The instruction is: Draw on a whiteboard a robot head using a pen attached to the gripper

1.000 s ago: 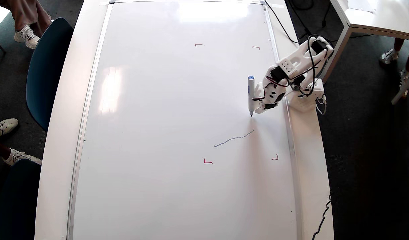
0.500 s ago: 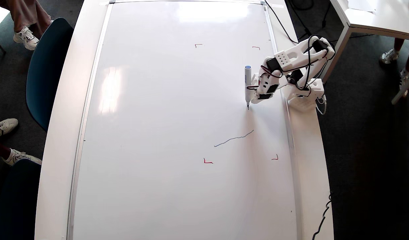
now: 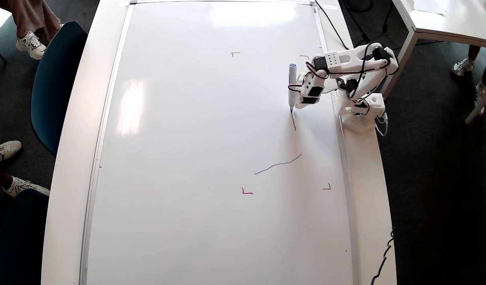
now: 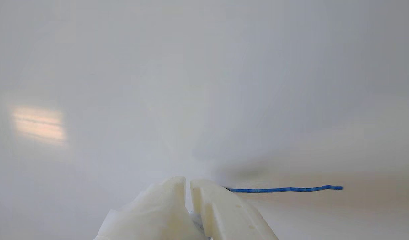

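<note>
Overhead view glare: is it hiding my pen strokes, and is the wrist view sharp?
Overhead view: glare patches on the whiteboard lie clear of the strokes; edges bow from lens distortion. Wrist view: soft, hazy; the end effector and the fresh blue line remain readable.

My arm (image 3: 351, 65) is white 3D-printed plastic throughout, with black servo blocks set into the joints. One flat link carries a grid of small holes. Black and red wires loop along the links, down to a white, boxy base (image 3: 361, 113). The gripper (image 4: 188, 182) in the wrist view is two off-white printed fingers (image 4: 221, 210) with rounded tips; I see small dimples on one.
</note>
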Robot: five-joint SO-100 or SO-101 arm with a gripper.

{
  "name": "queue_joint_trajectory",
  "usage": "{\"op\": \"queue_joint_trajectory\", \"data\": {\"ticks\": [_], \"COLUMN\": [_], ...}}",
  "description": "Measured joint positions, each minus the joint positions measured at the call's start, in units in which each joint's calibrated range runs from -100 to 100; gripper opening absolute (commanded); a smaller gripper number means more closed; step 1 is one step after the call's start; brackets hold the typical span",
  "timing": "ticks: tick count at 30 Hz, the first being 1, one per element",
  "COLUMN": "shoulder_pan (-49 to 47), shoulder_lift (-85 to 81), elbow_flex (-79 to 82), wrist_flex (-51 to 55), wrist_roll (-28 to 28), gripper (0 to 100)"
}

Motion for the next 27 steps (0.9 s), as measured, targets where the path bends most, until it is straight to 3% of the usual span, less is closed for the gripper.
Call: {"op": "queue_joint_trajectory", "data": {"ticks": [27], "shoulder_pan": [24.38], "shoulder_lift": [0.67], "elbow_flex": [-0.27], "wrist_flex": [-0.09], "wrist_roll": [12.88], "gripper": [1]}}
